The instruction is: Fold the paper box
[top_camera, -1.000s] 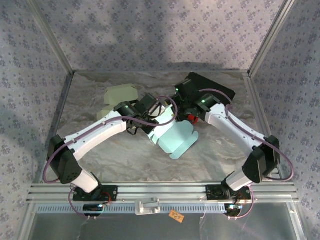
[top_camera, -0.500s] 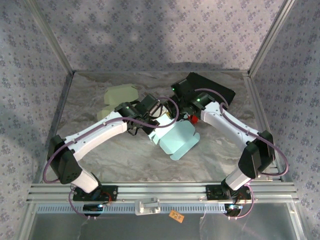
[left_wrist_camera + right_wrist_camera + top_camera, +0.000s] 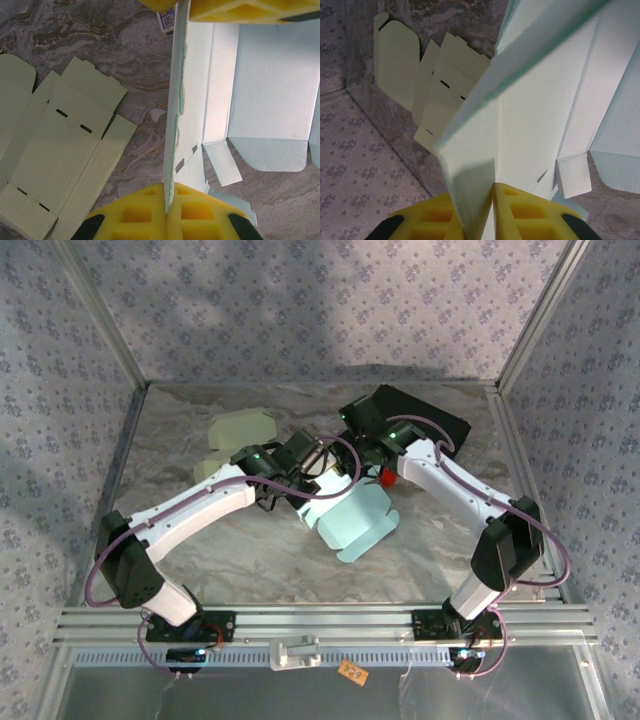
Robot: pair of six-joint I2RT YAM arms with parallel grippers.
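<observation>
The left pincer [image 3: 165,210] is clamped on the paper box [image 3: 270,90]. Its yellow pads [image 3: 125,220] meet on the near end of one side panel, which stands upright and edge-on between them. The panel runs straight away from this pincer. The rest of the light blue box spreads out above the counter [image 3: 100,35] to one side of the pincer: a wide ribbed floor panel, a narrow creased strip next to the standing wall, and small end flaps hanging loose close to the pads.

At the far end of the same standing panel, the right pincer [image 3: 493,200] comes in from the opposite direction. Its yellow pads [image 3: 235,10] sit on either side of the paper. In its own wrist view the jaws are pressed narrow onto a pale blue flap, so this pincer holds the box too. The box's other panels fan upward and outward beyond it.

On the other side of the left pincer from the box, pale green blanks [image 3: 60,150] lie flat and unfolded on the counter, slots showing and apart from the blue card. From the right pincer they lie farther out, beyond the box and near the patterned wall [image 3: 360,165].

From above, both arms meet over the middle of the counter with the box [image 3: 355,520] just in front of the pincers. A black slab [image 3: 425,415] lies behind the right arm.
</observation>
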